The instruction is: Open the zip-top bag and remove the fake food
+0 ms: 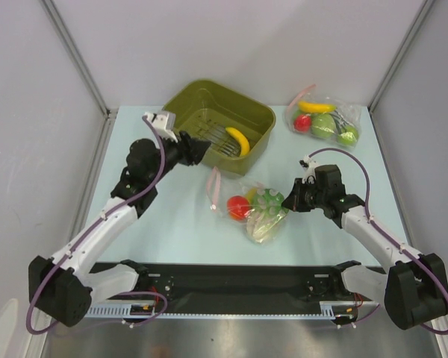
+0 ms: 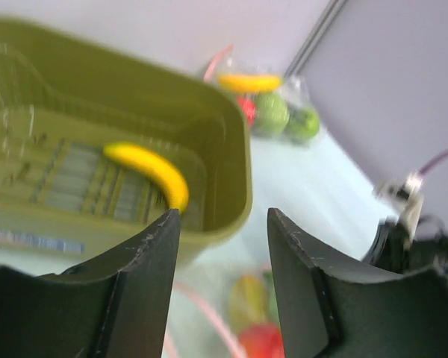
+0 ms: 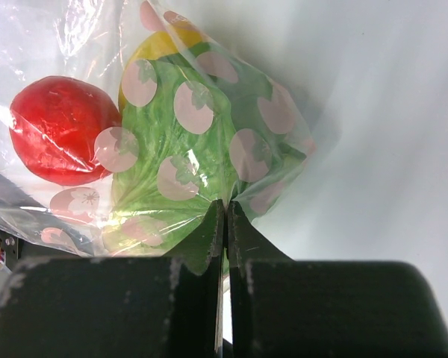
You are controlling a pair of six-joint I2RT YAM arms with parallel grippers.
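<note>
While left tool [image 2: 222, 218] gapes empty, right tool [image 3: 225, 206] pinches the zip-top bag [image 3: 285, 119]

A pale blue worktop [image 1: 172, 224] carries an olive-green plastic tub [image 1: 255, 113] at the back, a crinkly clear zip-top bag [image 1: 257, 212] at centre, and a second clear fruit bag [image 1: 325, 119] far right.
</note>
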